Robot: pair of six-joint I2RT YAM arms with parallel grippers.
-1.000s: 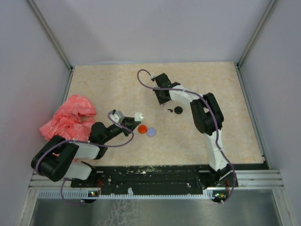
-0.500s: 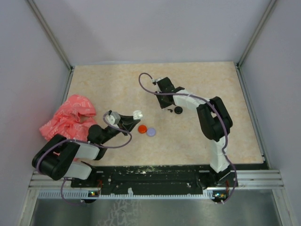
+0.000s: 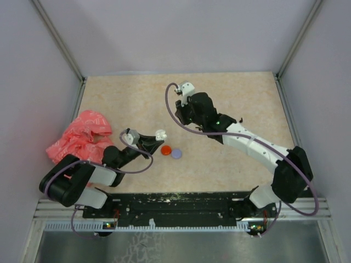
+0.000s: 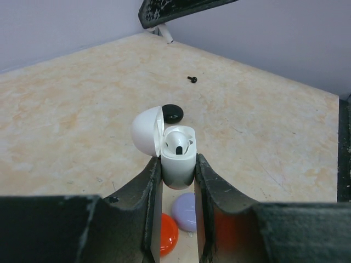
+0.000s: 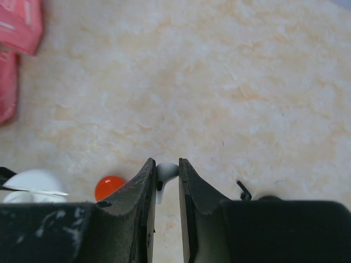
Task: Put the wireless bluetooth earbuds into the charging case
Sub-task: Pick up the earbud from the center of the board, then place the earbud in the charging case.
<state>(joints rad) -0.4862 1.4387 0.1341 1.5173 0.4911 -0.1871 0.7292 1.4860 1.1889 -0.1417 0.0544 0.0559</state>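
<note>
My left gripper (image 3: 155,138) is shut on the white charging case (image 3: 160,133), lid open, held above the table. In the left wrist view the case (image 4: 178,161) sits between the fingers, with one white earbud (image 4: 176,143) seated inside. My right gripper (image 3: 184,118) is shut on a second white earbud (image 5: 166,171), raised above the table to the right of the case. Its stem also shows at the top of the left wrist view (image 4: 166,34). A tiny black earbud (image 4: 192,79) lies on the table and shows in the right wrist view (image 5: 243,190).
A red disc (image 3: 165,149) and a lilac disc (image 3: 176,154) lie just below the case. A black disc (image 4: 173,113) lies beyond it, hidden by the right arm in the top view. A crumpled pink bag (image 3: 82,137) sits at the left edge.
The right arm has stretched out and swung over the black disc, carrying its gripper and the white earbud closer to the case. The left gripper and case have barely moved.
</note>
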